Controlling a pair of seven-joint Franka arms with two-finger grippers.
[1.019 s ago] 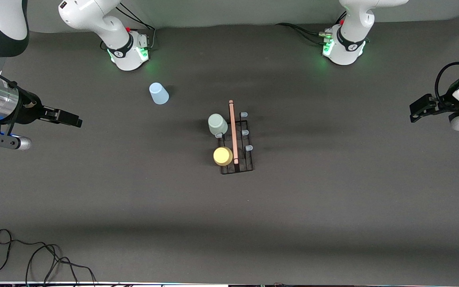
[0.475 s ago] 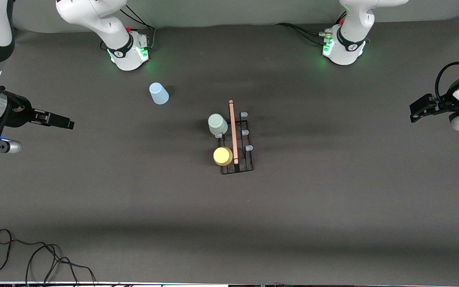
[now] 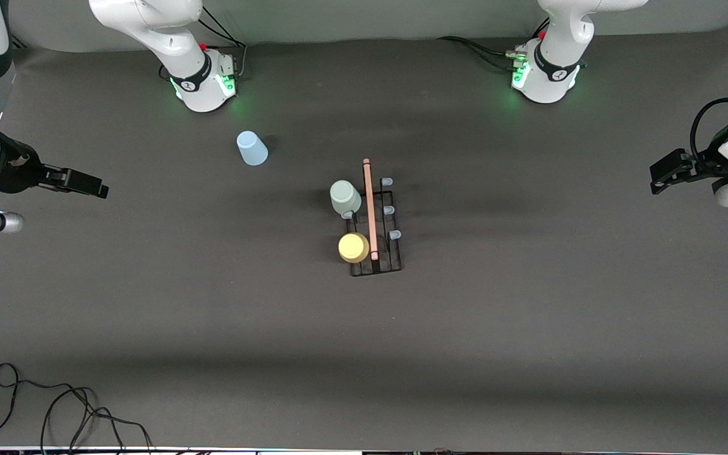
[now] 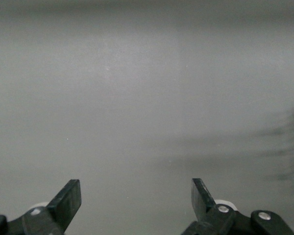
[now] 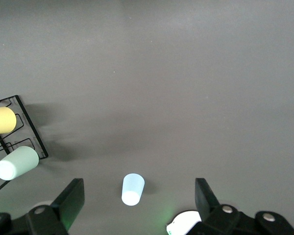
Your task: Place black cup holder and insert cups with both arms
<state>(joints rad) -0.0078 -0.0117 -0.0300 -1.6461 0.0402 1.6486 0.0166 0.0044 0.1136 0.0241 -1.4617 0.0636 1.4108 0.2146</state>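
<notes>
Cups point(image 3: 354, 247) on black cup holder point(image 3: 375, 253) (blue one apart), both grippers' fingers spread wide, empty.

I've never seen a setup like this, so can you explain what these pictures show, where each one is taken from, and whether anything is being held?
Two white robot arms stand at a dark table, each ending in a two-finger gripper. The wide picture looks down from a high camera facing them; the other two come from cameras on the arms' wrists.

A black rack stands mid-table with a green cup and a yellow cup on its prongs. A blue cup stands alone upside down near the right arm's base.

Nothing is held. The right gripper hangs over its end of the table, jaws open; the left gripper waits at the other end, jaws open too.
</notes>
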